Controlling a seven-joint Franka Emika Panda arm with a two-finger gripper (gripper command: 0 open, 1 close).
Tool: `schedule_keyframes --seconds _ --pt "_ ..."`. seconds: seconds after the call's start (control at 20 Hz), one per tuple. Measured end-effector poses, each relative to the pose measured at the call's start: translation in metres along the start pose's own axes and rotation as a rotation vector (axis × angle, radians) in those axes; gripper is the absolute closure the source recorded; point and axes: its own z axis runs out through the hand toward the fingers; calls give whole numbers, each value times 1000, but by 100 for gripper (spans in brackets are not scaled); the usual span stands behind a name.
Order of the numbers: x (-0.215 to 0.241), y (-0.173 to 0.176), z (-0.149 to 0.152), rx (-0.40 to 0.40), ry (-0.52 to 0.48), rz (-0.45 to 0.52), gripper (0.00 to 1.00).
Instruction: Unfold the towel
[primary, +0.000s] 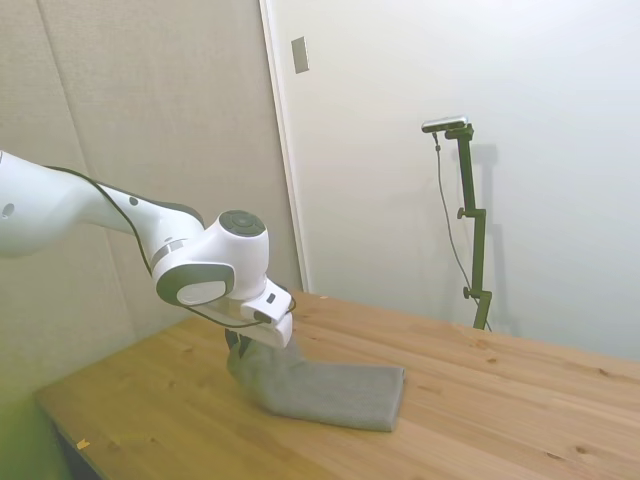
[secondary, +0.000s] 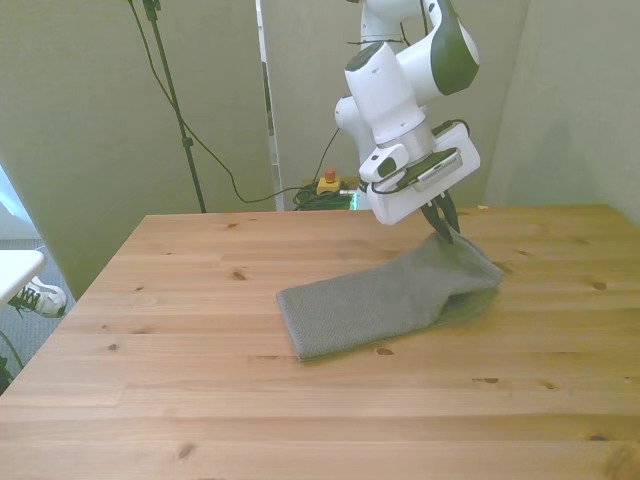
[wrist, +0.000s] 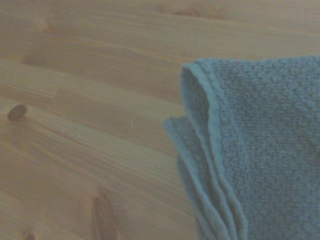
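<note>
The claw is seen closed on one end of the towel, its dark fingers pinched together where the grey cloth rises to a peak. That pinched end is held a little above the surface, on the side toward the front view's right edge; the remainder of the towel is draped down and lies flat near the middle of the surface. From the claw, the free end is stretched away toward the front view's left and slightly toward the near edge, so the long axis is set roughly along that line. In the wrist view, several stacked layers are shown at a hemmed edge of the towel, so the cloth is judged to be folded still. The coming move is judged to depend on the gripped layer being carried away from the flat end, along or across that axis, so that the layers are peeled apart.
</note>
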Motion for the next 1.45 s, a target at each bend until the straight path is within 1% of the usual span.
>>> schedule_keyframes --seconds 0.3,0.55,0.7,0.8,0.95,1.05,1.15,1.3,1.4,1.45 --pt "-8 0 9 -11 -29 -13 0" --pt "-10 0 11 -13 -39 -16 0" --pt "-7 4 8 -17 -32 -14 0" --pt "1 11 -1 -34 -8 4 0" --pt "23 25 -22 -128 80 104 0" --pt "31 27 -24 -190 134 170 0" --pt "29 25 -24 -256 172 231 0" --pt "4 21 -28 -348 225 338 0" --pt "-27 13 -30 -400 248 408 0" --pt "-46 4 -30 -413 258 432 0"
